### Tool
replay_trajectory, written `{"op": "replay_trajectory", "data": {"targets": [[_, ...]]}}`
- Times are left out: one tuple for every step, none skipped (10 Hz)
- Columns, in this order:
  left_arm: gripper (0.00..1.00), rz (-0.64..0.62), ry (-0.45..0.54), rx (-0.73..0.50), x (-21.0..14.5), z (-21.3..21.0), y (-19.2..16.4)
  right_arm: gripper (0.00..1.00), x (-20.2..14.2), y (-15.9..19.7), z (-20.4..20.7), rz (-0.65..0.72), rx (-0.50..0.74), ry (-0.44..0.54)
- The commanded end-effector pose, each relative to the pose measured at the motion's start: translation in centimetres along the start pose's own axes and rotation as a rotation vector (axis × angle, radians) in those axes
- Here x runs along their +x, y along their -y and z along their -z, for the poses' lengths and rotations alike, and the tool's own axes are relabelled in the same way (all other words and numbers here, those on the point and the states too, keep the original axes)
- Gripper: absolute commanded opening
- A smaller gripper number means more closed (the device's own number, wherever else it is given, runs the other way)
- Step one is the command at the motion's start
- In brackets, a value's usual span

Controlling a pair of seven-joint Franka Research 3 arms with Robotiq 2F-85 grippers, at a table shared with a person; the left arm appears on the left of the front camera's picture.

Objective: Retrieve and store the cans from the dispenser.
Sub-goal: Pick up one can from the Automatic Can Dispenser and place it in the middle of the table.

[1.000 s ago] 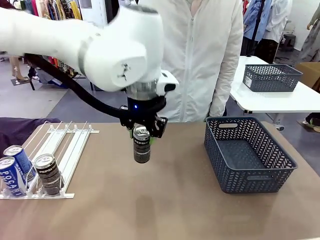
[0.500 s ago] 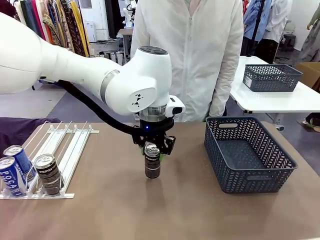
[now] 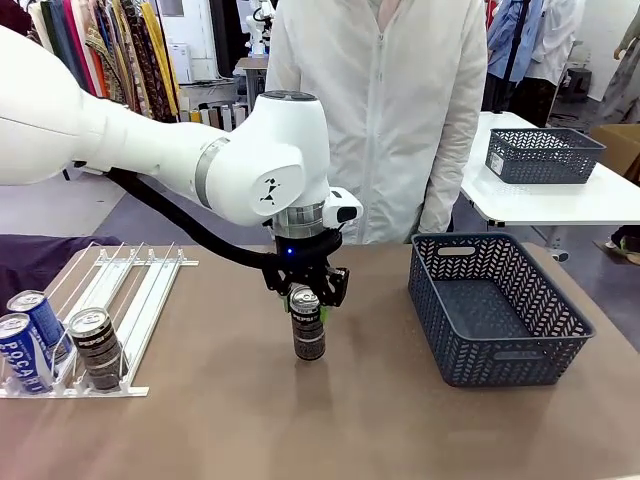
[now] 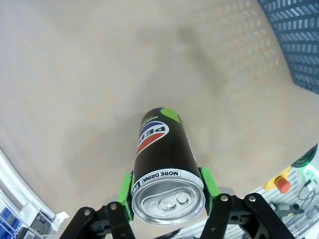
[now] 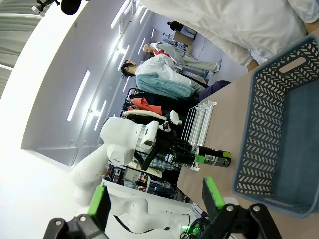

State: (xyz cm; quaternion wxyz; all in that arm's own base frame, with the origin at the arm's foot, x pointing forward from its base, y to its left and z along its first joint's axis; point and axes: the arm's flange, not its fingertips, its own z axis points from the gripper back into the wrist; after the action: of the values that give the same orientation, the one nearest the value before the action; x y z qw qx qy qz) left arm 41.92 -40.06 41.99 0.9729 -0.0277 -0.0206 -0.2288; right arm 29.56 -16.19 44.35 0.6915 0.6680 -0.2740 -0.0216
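L hand [image 3: 306, 293] gripping, R hand [image 5: 155, 198] spread

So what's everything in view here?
table: one, brown, centre.
dispenser: one, white, table's left.
Pocari cans: two, blue-and-white, dispenser's low end.
racked Pepsi can: one, black, beside them.
held Pepsi can: one, black, upright, mid-table.
basket: one, dark grey, empty, table's right.
second basket: one, dark grey, white side table.
cloth: one, purple, left edge.
person: one, white jacket, far side.
left pincer: shut on held Pepsi can.
right pincer: open, empty.
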Motion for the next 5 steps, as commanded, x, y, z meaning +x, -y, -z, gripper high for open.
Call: {"op": "replay_trajectory", "data": {"targets": [[0.47, 0.0, -0.011, 0.007, 0.08, -0.56, 0.18, 1.0, 0.26, -0.4, -0.04, -0.001, 0.01, 0.008], [1.0, 0.005, -0.022, 0.013, 0.19, -0.61, 0.21, 1.0, 0.26, -0.4, -0.04, -0.001, 0.01, 0.008], [1.0, 0.003, -0.018, 0.019, 0.13, -0.59, 0.13, 1.0, 0.26, -0.4, -0.04, -0.001, 0.01, 0.008], [1.0, 0.0, -0.007, 0.023, -0.08, -0.8, -0.02, 1.0, 0.26, -0.4, -0.04, -0.001, 0.01, 0.008], [1.0, -0.015, 0.018, 0.024, -0.56, -1.4, -0.16, 1.0, 0.26, -0.4, -0.04, -0.001, 0.01, 0.008]]}}
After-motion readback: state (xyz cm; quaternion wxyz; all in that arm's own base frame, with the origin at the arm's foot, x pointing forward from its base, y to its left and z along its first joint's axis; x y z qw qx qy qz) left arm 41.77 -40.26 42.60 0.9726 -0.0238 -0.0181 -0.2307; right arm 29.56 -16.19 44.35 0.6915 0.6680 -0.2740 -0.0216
